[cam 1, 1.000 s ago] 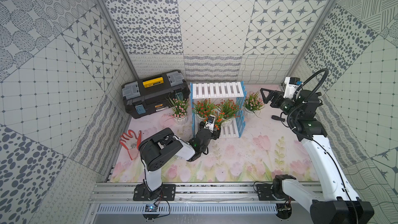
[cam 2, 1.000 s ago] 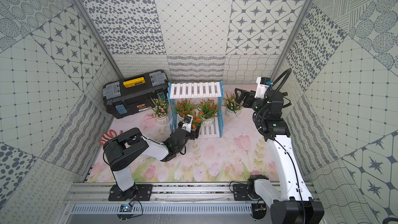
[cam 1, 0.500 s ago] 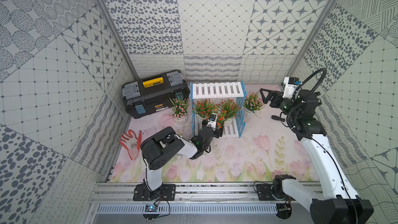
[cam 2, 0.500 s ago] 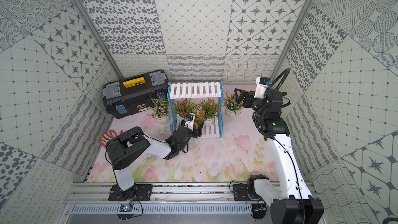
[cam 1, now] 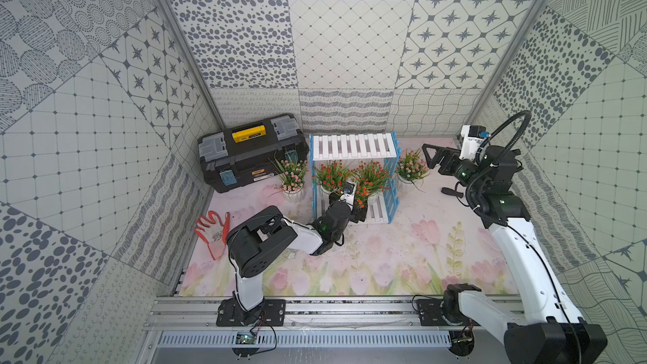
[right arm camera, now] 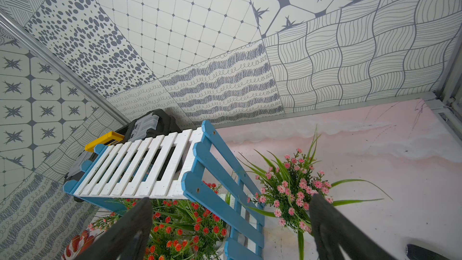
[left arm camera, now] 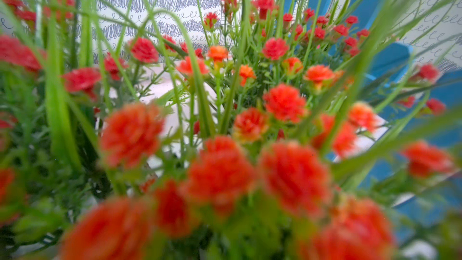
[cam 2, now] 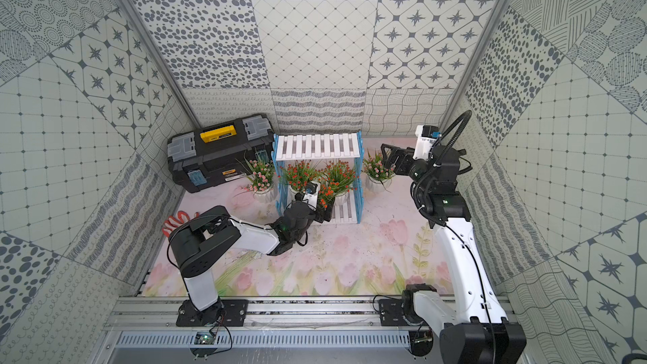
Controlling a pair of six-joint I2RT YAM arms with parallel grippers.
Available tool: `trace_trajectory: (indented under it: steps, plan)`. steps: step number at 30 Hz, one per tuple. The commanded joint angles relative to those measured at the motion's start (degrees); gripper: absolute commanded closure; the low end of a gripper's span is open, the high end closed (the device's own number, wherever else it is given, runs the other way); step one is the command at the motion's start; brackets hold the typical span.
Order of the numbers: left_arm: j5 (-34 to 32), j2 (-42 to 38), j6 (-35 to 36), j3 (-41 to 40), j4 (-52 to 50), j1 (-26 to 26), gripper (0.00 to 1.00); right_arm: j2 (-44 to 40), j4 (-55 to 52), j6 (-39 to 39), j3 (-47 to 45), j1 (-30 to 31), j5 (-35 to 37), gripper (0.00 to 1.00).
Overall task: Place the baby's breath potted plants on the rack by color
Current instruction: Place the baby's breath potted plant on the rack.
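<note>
Grey-and-white patterned tile walls all round; underfoot, a pink tulip-print mat [cam 1: 385, 257]. At the mat's 12 o'clock edge, the rack [cam 1: 353, 145], with white slats and blue picket sides.

On its lower tier, three of the baby's breath potted plants:
- orange-red plant at 9 o'clock [cam 1: 327, 175]
- orange-red plant at 3 o'clock [cam 1: 374, 171]
- front orange-red plant [cam 1: 364, 192], toward 6 o'clock of those two

Off the rack, upright on the mat in white pots: pink plant at 9 o'clock [cam 1: 292, 173] and pink plant at 3 o'clock [cam 1: 411, 168].

Left gripper [cam 1: 348, 204] at the lower tier's 6 o'clock lip, close against the front orange-red plant. Nothing but blurred red blossoms in the left wrist view, but the gripper is spread wide; cannot tell whether anything is held.

Right gripper [cam 1: 428, 157] spread wide, fingers [right arm camera: 125, 231] far apart, holding nothing. Hovers just beside the pink plant at 3 o'clock.

At the rack's 10 o'clock, a black toolbox [cam 1: 250, 155] with a yellow handle; small yellow label on its front, writing too small to read. At 8 o'clock, a red-and-white glove [cam 1: 213, 232] flat on the mat.
</note>
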Motion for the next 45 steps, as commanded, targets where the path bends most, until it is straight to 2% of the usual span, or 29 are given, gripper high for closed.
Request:
trace_trajectory:
  steps: [1, 20, 37, 42, 45]
  plan:
    - [-1.0, -1.4, 0.5, 0.5, -1.4, -0.7, 0.02, 0.4, 2.8, -0.1, -0.8, 0.3, -0.6, 0.02]
    - [-2.2, -4.9, 0.3, -2.1, -4.6, -2.2, 0.02, -0.3, 3.4, 0.1, -1.8, 0.3, -1.1, 0.02]
    - [-0.7, -11.4, 0.5, -12.4, 2.6, -5.8, 0.02, 0.0, 3.0, -0.6, -2.1, 0.4, -1.1, 0.02]
    - [7.7, -19.7, 2.5, -17.2, -0.2, -7.2, 0.02, 0.6, 2.6, -0.6, -1.9, 0.4, -1.6, 0.02]
    - [15.4, -28.9, 2.6, -18.9, -9.6, -7.5, 0.02, 1.0, 2.1, -0.7, -1.8, 0.5, -1.6, 0.02]
